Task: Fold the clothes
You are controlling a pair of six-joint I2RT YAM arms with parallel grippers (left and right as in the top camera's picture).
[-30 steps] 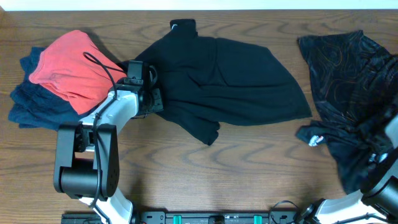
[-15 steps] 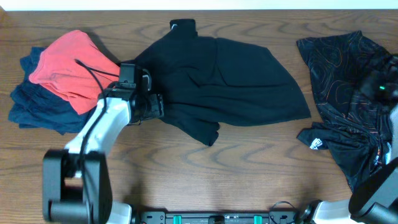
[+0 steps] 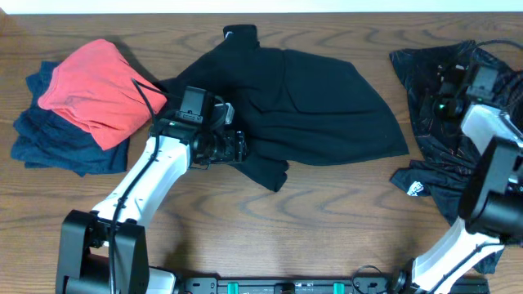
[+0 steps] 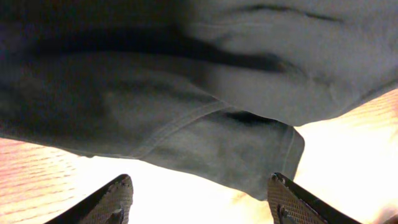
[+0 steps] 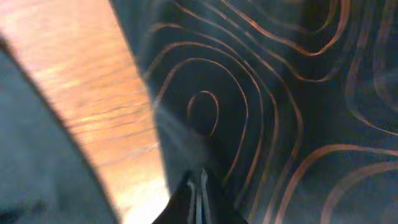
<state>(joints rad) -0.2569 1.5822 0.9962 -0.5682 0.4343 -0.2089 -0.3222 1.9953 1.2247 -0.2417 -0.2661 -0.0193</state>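
Note:
A black garment [image 3: 310, 106] lies spread across the middle of the table. My left gripper [image 3: 237, 149] is over its lower left part. In the left wrist view the jaws [image 4: 199, 190] are open and empty, above bare wood, with the garment's hem [image 4: 186, 106] just ahead of them. A dark garment with thin orange contour lines [image 3: 421, 73] lies crumpled at the right. My right gripper [image 3: 441, 90] is over its upper left part. In the right wrist view the fingers [image 5: 199, 186] are shut together at the left edge of this patterned cloth [image 5: 280, 93].
A red garment [image 3: 94, 82] lies folded on top of a navy one [image 3: 49, 143] at the far left. The wooden tabletop [image 3: 327, 220] runs along the front. The table's back edge is just behind the black garment's collar [image 3: 239, 33].
My left gripper has moved right, from the black garment's left edge to its lower hem. My right arm has swung up from the lower right to the patterned garment's upper part.

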